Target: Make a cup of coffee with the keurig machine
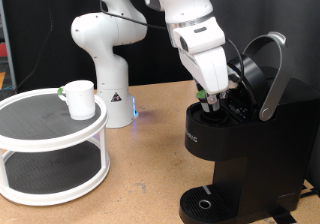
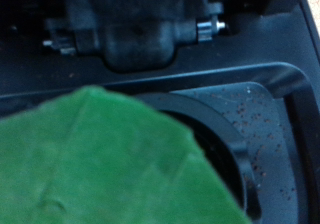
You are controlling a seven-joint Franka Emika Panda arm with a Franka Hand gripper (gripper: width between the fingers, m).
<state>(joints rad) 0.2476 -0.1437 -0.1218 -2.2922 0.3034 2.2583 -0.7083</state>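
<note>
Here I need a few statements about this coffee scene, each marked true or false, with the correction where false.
1. The coffee machine's lid is raised. True.
2. The white cup stands on the machine's drip tray. False: it stands on the top shelf of the round white stand.
3. The gripper is down at the machine's open pod chamber. True.
4. The gripper holds the cup. False: the cup is far from it; a green-topped pod is at its fingers.

The exterior view faces the keurig machine (image 1: 235, 134) at four o'clock from above table height; the wrist view peers close into its open chamber.
</note>
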